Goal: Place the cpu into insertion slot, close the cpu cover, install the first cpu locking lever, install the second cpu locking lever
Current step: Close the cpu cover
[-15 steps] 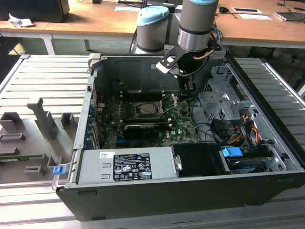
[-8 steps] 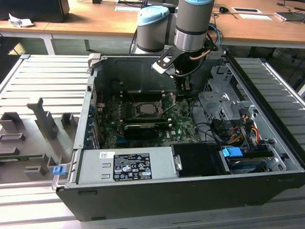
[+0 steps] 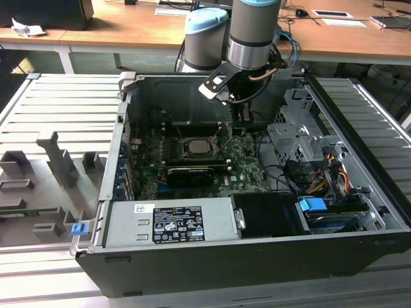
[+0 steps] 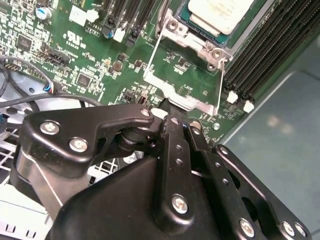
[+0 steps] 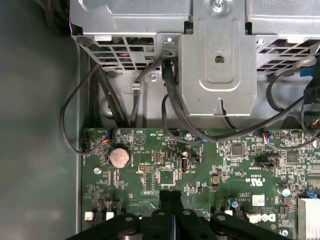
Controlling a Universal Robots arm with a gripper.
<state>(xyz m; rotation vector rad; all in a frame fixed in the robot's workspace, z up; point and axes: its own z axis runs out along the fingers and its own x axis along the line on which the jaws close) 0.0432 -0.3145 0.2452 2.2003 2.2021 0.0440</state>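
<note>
The cpu (image 3: 196, 146) (image 4: 220, 12) lies flat in the insertion slot (image 4: 195, 42), its dull silver top showing. The cpu cover (image 4: 187, 100) (image 3: 225, 151), a thin silver frame, stands tilted up from the slot's edge, with green board showing through its middle opening. My black gripper (image 3: 239, 125) (image 4: 175, 116) (image 5: 170, 194) hangs inside the case on the exterior view's right of the slot. Its fingers are shut together, and the tips meet the cover's raised outer edge.
A grey labelled box (image 3: 170, 221) fills the case's near side, and a long black card (image 3: 189, 174) lies in front of the slot. A metal drive cage (image 3: 295, 138) (image 5: 215, 55) with black cables (image 5: 170, 115) stands close to the gripper. Black memory slots (image 4: 270, 55) flank the slot.
</note>
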